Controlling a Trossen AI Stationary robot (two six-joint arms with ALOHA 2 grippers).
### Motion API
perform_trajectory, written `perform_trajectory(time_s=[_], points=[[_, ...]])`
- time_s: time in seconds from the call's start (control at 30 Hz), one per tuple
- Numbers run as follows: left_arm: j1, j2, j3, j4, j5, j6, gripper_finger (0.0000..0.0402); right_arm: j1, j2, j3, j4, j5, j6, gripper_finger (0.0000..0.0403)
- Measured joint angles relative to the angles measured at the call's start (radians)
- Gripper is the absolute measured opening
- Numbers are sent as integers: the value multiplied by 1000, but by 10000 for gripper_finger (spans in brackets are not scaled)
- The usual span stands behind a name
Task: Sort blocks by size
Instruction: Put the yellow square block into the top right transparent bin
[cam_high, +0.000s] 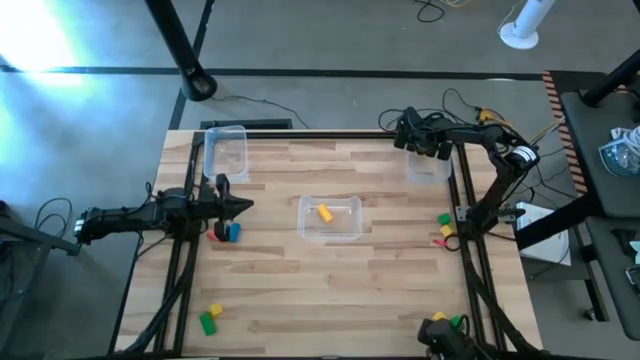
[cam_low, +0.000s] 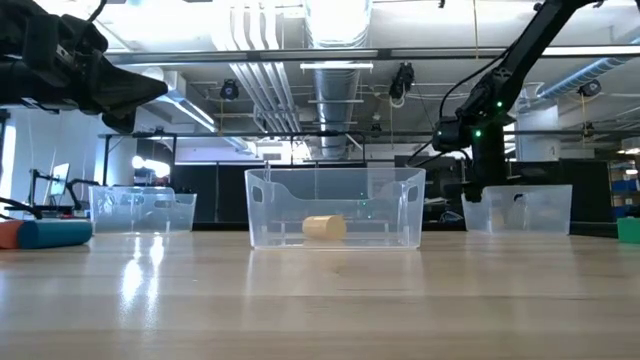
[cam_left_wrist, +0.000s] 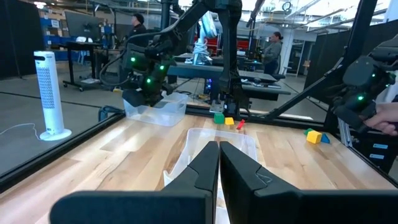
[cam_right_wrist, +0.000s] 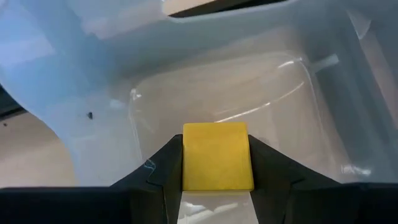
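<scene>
One yellow block fills right gripper.

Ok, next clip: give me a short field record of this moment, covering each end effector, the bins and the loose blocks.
right end effector: shut on yellow block, over the right clear bin
left end effector: shut, empty, at the table's left side
centre bin: holds one yellow piece
left bin: no block visible
loose blocks: blue and red pair below the left end effector; green and yellow near the front left; a few at the right edge
</scene>
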Motion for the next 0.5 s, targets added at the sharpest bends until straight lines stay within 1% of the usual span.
perform_trajectory(time_s=[0.13, 0.2, 0.4, 0.5], points=[[0, 0, 0, 0, 0, 0, 0, -2, 1, 0, 26, 10, -16, 133], [0, 0, 0, 0, 0, 0, 0, -2, 1, 0, 28, 11, -18, 140], [0, 0, 0, 0, 0, 0, 0, -2, 1, -1, 26, 31, -36, 184], [0, 0, 0, 0, 0, 0, 0, -1, -3, 10, 22, 58, -86, 207]])
